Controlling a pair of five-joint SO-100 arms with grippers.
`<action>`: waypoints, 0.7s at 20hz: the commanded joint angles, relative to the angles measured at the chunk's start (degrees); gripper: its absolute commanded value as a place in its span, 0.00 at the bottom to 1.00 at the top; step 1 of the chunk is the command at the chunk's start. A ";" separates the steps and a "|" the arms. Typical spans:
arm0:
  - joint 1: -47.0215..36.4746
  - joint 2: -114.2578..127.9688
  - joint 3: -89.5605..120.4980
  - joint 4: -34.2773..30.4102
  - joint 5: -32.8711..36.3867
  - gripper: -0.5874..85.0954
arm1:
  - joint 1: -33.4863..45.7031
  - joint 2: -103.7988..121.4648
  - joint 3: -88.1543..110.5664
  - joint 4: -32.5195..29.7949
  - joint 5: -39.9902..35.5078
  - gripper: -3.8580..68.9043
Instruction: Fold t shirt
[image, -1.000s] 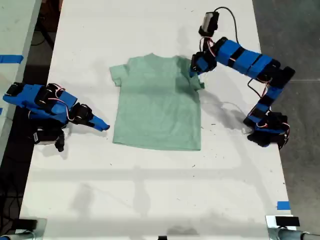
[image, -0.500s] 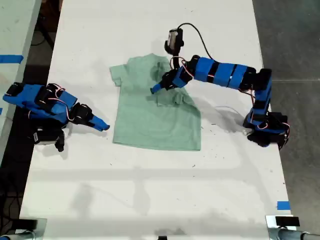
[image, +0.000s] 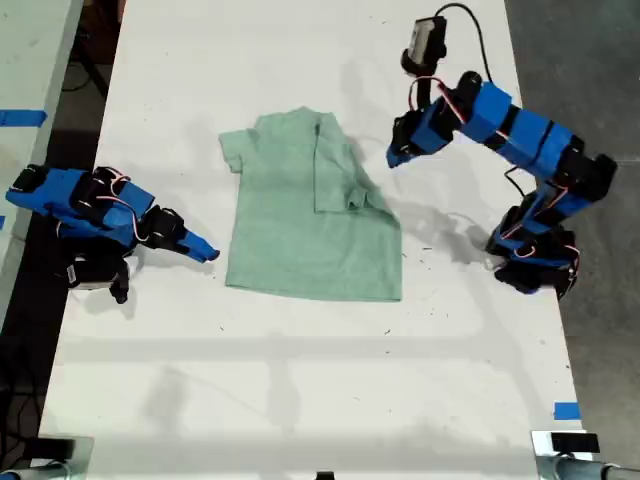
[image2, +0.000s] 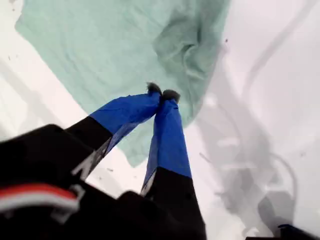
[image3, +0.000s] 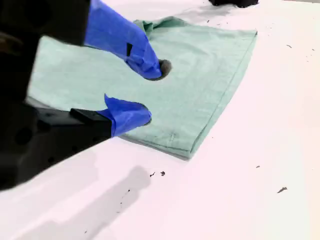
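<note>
One sleeve of the t shirt (image: 315, 212) lies folded inward; first end effector (image: 392, 158) pressed together, second (image: 205, 252) spread.

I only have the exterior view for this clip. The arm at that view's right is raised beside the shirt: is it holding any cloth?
Observer: No. The first wrist view shows my first gripper with its fingers shut tip to tip and nothing pinched between them.
Operator: And the arm at the view's left?
Observer: That is my second gripper. Its wrist view shows the fingers open and empty, low over the table.
Operator: Is it touching the shirt?
Observer: No. The t shirt lies beyond the fingertips, with its hem corner nearby.
</note>
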 joint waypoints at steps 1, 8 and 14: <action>-0.18 0.44 0.35 -0.35 -0.88 0.14 | -10.02 29.62 25.93 -3.60 8.61 0.06; -0.18 0.44 0.26 -0.35 -0.88 0.14 | -19.34 84.81 89.30 -17.67 11.95 0.06; -0.18 0.44 0.26 -0.35 -0.88 0.14 | -16.61 84.99 92.20 -13.80 22.68 0.06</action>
